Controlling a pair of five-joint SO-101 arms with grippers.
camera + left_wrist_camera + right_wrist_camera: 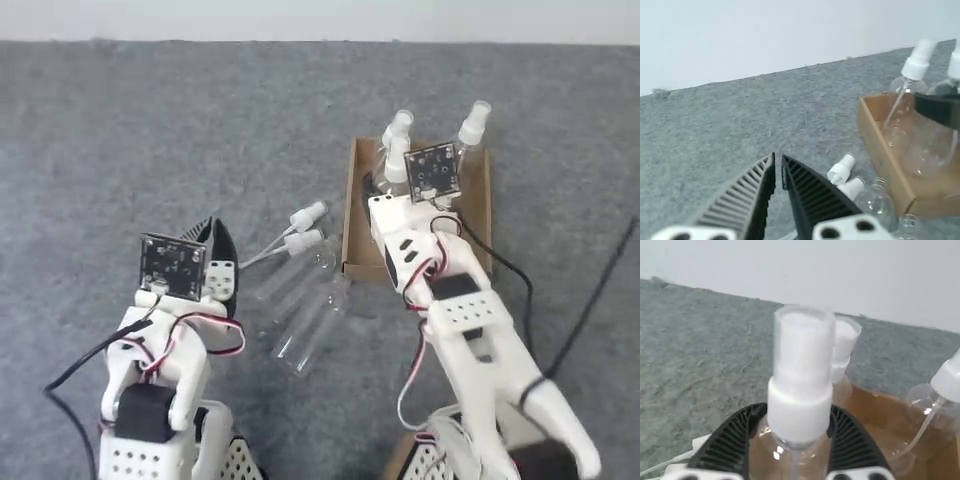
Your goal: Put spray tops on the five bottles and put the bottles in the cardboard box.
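High view shows the right gripper at the far-left part of the cardboard box, its black ribbed jaws closed around the held bottle. In the right wrist view this bottle is clear plastic with a white spray top under a see-through cap, upright between the jaws; whether its base touches the box floor cannot be told. Two more capped bottles stand in the box, one just behind the held one and one at the far-right corner, each with a thin tube running down inside.

Left of the box, on the grey carpet, two uncapped bottles lie side by side on a slant, necks toward the box. Two loose spray tops lie just beyond them, their thin tubes trailing left.

At the near left, the left gripper points away over the carpet, well apart from the box; its jaws hold nothing, and are shut.
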